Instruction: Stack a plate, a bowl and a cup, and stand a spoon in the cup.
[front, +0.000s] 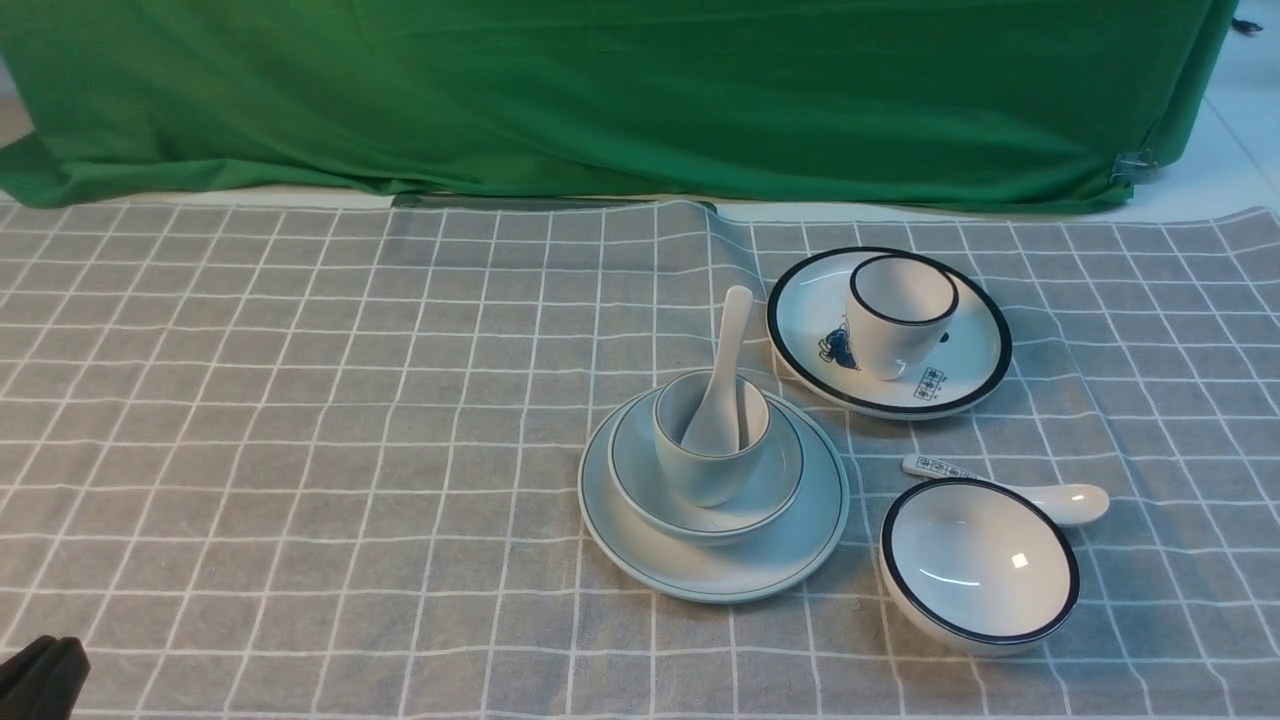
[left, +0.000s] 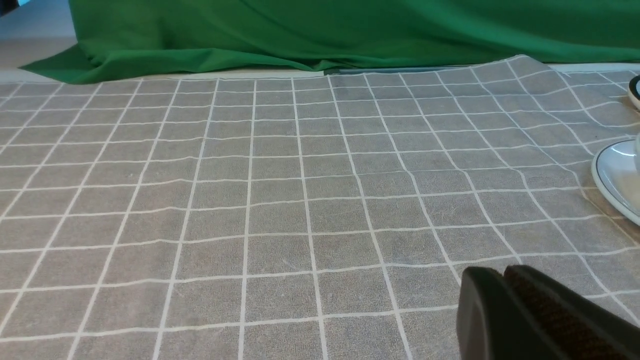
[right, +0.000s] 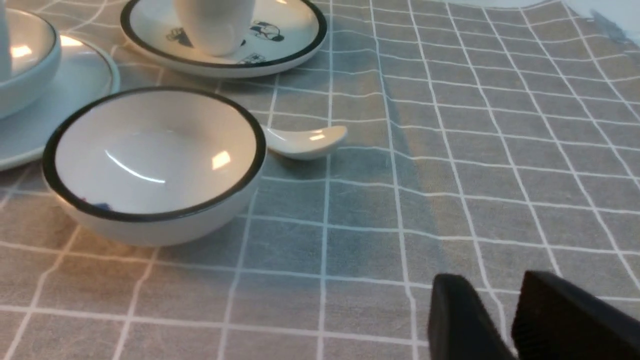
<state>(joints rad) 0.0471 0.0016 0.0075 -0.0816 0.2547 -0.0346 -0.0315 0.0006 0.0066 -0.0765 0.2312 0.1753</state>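
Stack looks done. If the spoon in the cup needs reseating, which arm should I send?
Right, probably. The right gripper is open, and its wrist view shows the plate and bowl close by. The left gripper is shut, far left of the spoon in the cup.

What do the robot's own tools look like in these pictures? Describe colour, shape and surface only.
Only the tips show. The left tool has two matte black, blunt, wedge-shaped fingers; the inner face of one looks finely textured. In the front view it is just a black shape at the lower corner. The right tool has two similar black, flat-sided fingers with squared tips. No cables, markings or arm links are visible.
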